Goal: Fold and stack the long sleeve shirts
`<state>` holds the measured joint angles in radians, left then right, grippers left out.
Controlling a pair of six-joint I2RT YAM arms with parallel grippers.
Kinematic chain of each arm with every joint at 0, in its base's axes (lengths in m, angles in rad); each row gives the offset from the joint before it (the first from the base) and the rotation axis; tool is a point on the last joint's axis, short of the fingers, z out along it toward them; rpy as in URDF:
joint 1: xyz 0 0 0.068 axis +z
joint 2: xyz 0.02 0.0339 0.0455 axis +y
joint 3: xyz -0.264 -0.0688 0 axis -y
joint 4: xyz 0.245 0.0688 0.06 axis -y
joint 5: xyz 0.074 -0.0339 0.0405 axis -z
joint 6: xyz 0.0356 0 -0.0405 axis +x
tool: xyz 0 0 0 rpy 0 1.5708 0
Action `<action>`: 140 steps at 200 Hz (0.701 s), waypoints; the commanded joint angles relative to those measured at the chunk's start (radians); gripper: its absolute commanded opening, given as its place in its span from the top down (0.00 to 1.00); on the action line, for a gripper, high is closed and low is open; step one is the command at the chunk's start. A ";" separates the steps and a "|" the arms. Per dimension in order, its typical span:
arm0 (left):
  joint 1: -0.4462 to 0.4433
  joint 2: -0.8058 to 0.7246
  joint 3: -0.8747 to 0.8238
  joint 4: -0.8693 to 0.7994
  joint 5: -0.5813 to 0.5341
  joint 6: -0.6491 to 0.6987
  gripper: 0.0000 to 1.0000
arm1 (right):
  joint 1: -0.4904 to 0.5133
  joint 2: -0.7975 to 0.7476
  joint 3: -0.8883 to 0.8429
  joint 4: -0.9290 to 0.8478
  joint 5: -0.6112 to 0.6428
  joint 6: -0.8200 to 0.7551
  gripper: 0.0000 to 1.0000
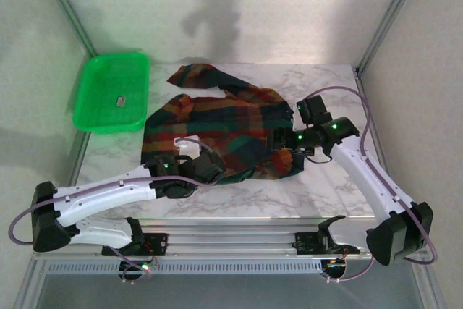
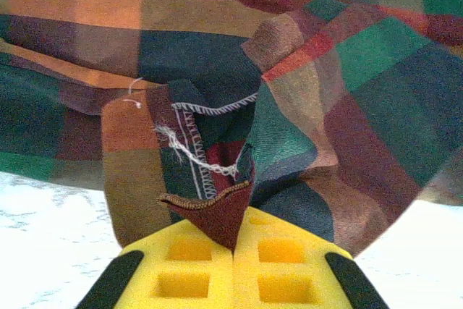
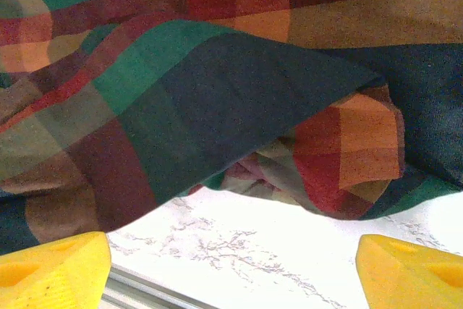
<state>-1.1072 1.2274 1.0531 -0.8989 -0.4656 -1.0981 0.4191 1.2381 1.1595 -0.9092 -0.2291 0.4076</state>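
Note:
A plaid shirt (image 1: 217,124), checked in dark green, red, orange and navy, lies crumpled across the middle of the marble table, one sleeve reaching toward the back. My left gripper (image 1: 199,168) sits at the shirt's near edge. In the left wrist view its yellow pads (image 2: 189,269) are pressed together on a dark red corner of the plaid shirt (image 2: 217,211). My right gripper (image 1: 284,140) is at the shirt's right edge. In the right wrist view its yellow fingertips (image 3: 54,273) stand wide apart over bare marble, just short of the plaid shirt (image 3: 217,99).
A bright green plastic tray (image 1: 98,110) with a small label inside sits at the back left of the table. A metal rail runs along the table's near edge (image 1: 239,240). Grey walls enclose the table on three sides.

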 commanded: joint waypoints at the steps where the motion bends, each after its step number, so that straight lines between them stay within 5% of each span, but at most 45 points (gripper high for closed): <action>1: 0.001 -0.025 -0.038 -0.125 -0.066 0.011 1.00 | -0.007 0.011 0.015 0.008 0.002 0.026 0.13; 52: 0.026 -0.133 -0.108 -0.215 -0.081 -0.040 0.99 | -0.008 0.067 0.003 0.007 0.027 0.077 0.18; 140: 0.187 -0.142 -0.192 -0.192 -0.092 0.079 0.97 | 0.031 0.130 -0.095 0.084 -0.005 0.131 0.40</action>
<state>-0.9539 1.0931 0.8803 -1.0523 -0.4995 -1.0660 0.4271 1.3617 1.0958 -0.8520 -0.2329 0.5114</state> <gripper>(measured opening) 0.033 0.619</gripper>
